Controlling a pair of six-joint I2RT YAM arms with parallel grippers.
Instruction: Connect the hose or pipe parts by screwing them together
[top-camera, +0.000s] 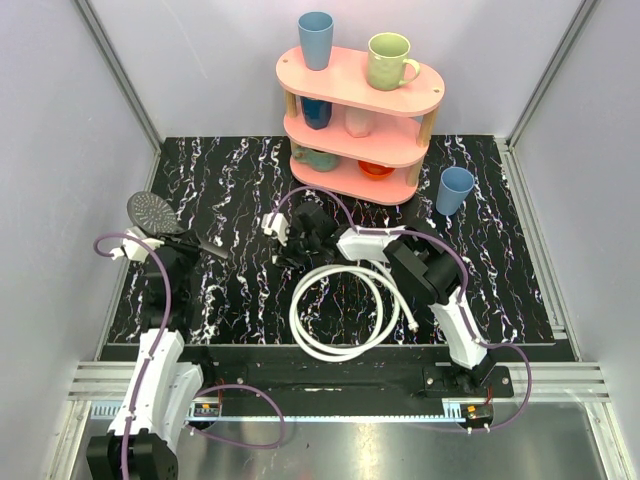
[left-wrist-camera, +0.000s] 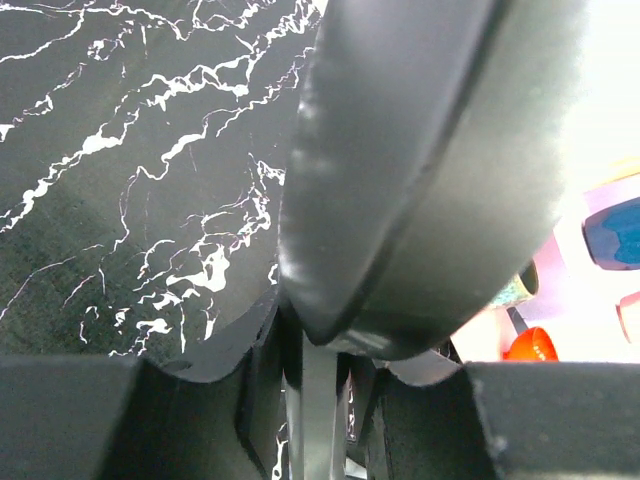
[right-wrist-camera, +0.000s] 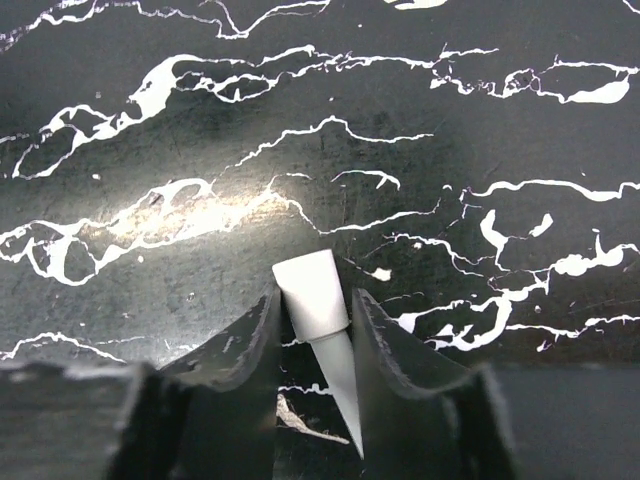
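Note:
The grey round-faced shower head (top-camera: 151, 209) is at the left of the mat, its dark handle running toward the middle. My left gripper (top-camera: 168, 247) is shut on that handle. In the left wrist view the head (left-wrist-camera: 430, 180) looms large just beyond my left gripper (left-wrist-camera: 325, 350), and the handle passes between the fingers. The white hose (top-camera: 340, 310) lies coiled at the front middle. One white end fitting (right-wrist-camera: 310, 290) sits between the fingers of my right gripper (right-wrist-camera: 315, 294), which is closed on it just above the mat. My right gripper (top-camera: 297, 255) is at the coil's far left side.
A pink three-tier shelf (top-camera: 360, 100) with cups and bowls stands at the back. A blue cup (top-camera: 455, 190) stands to its right on the black marbled mat (top-camera: 240, 190). The hose's other end fitting (top-camera: 411, 324) lies free by the right arm. Grey walls close in both sides.

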